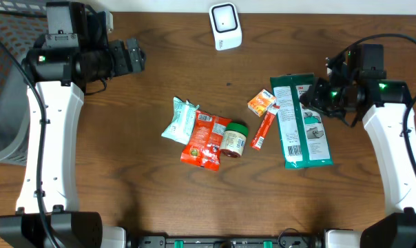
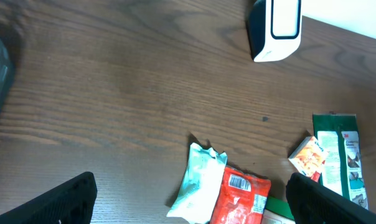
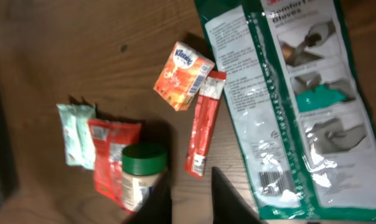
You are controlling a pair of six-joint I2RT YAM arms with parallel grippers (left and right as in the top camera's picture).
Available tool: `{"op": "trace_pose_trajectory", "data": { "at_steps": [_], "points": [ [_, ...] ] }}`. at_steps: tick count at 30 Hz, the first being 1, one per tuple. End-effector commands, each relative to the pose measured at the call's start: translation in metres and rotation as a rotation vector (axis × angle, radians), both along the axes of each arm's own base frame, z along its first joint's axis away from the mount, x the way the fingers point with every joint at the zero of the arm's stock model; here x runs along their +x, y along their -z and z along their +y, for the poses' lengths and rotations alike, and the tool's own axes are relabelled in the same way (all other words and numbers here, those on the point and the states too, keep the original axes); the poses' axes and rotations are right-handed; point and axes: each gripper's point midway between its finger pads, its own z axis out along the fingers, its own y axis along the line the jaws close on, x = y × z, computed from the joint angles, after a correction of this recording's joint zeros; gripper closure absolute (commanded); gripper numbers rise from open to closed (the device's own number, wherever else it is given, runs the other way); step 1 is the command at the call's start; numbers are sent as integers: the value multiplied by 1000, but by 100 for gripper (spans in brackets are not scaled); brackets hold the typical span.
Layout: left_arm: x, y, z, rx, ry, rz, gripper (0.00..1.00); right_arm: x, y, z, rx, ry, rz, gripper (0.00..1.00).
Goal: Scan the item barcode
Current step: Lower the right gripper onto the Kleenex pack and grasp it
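The white barcode scanner [image 1: 225,26] stands at the back of the table, also seen in the left wrist view as the scanner [image 2: 275,28]. A long green package [image 1: 301,120] lies at the right, its barcode showing on the package [image 3: 294,106]. My right gripper [image 1: 311,96] hovers over the green package's right side. In its wrist view the right gripper [image 3: 191,196] has its fingers almost together over bare wood, with nothing between them. My left gripper [image 1: 136,56] hangs open at the back left, far from the items; its wrist view shows the gripper [image 2: 191,202] wide open and empty.
A pale mint packet [image 1: 179,120], a red pouch [image 1: 204,141] and a green-lidded jar [image 1: 234,138] lie bunched at the centre. An orange tissue pack [image 1: 261,102] and a red stick sachet [image 1: 265,129] lie beside the green package. A grey basket [image 1: 5,83] stands at the left edge.
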Motion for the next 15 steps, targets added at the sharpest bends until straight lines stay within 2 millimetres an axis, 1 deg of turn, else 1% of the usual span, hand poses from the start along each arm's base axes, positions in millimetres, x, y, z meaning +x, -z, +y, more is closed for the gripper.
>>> {"op": "trace_pose_trajectory", "data": {
  "at_steps": [1,2,3,5,9,11,13,15],
  "points": [
    [1,-2,-2,-5,14,-3,3,-1,1,20,-2,2,14,62],
    [1,-2,-2,-5,14,-3,3,0,1,22,-11,7,9,56],
    [1,-2,-2,-5,14,-3,3,2,0,25,-22,15,1,53],
    [0,-2,-2,-5,14,-3,3,7,-9,30,-44,28,-21,49],
    [1,-2,-2,-5,14,-3,3,12,-31,37,-72,36,-54,45],
    [1,-2,-2,-5,14,-3,3,13,-38,38,-89,36,-52,43],
    [1,-2,-2,-5,14,-3,3,13,-38,41,-93,29,-36,42],
    [1,-2,-2,-5,14,-3,3,15,-31,45,-98,18,-8,40]
  ]
}}
